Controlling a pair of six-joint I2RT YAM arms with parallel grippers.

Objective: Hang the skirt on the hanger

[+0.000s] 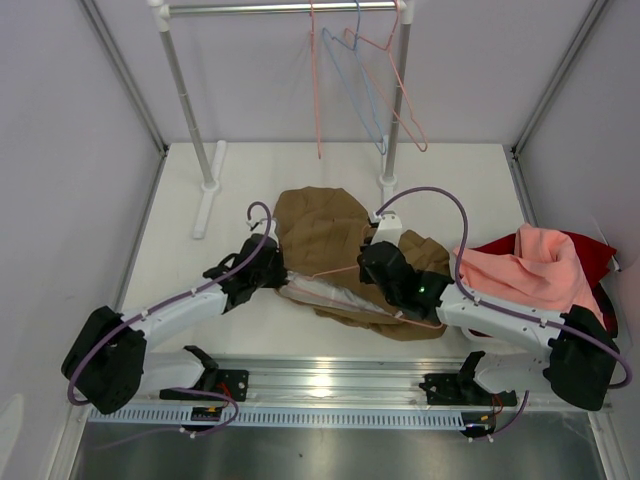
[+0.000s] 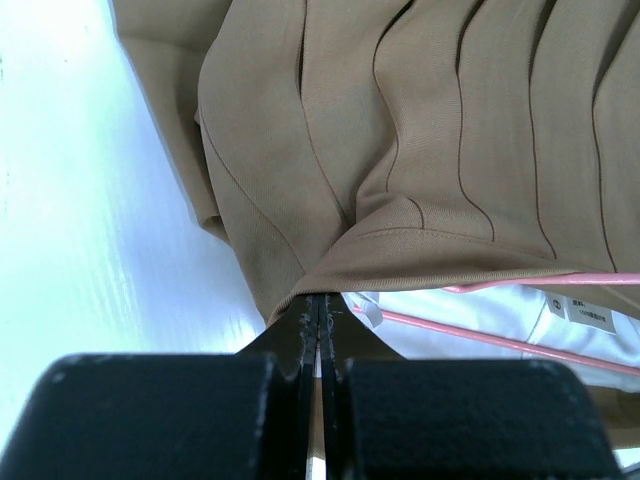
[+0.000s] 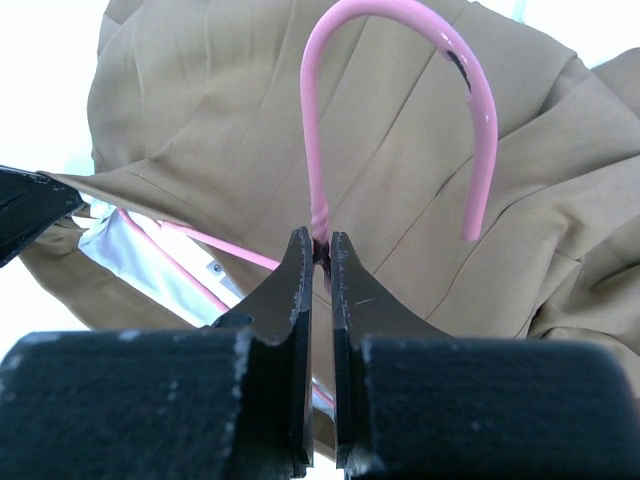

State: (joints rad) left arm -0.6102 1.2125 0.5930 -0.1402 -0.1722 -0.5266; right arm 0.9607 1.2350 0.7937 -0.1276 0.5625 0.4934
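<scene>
The tan-brown pleated skirt (image 1: 330, 235) lies in the middle of the table, its pale grey lining (image 1: 335, 292) showing at the near edge. A salmon-pink wire hanger (image 1: 345, 290) lies partly inside the skirt's waist opening. My left gripper (image 1: 280, 278) is shut on the skirt's waist edge (image 2: 330, 280); the lining (image 2: 480, 315) and hanger wire (image 2: 480, 335) show just beyond it. My right gripper (image 1: 388, 268) is shut on the hanger's neck (image 3: 320, 215), below the pink hook (image 3: 400, 20), over the skirt (image 3: 200, 120).
A clothes rail (image 1: 270, 8) stands at the back with several pink hangers (image 1: 400, 100) and a light blue one (image 1: 355, 90). A salmon-pink cloth (image 1: 525, 270) lies over a dark red cloth (image 1: 590, 255) at the right.
</scene>
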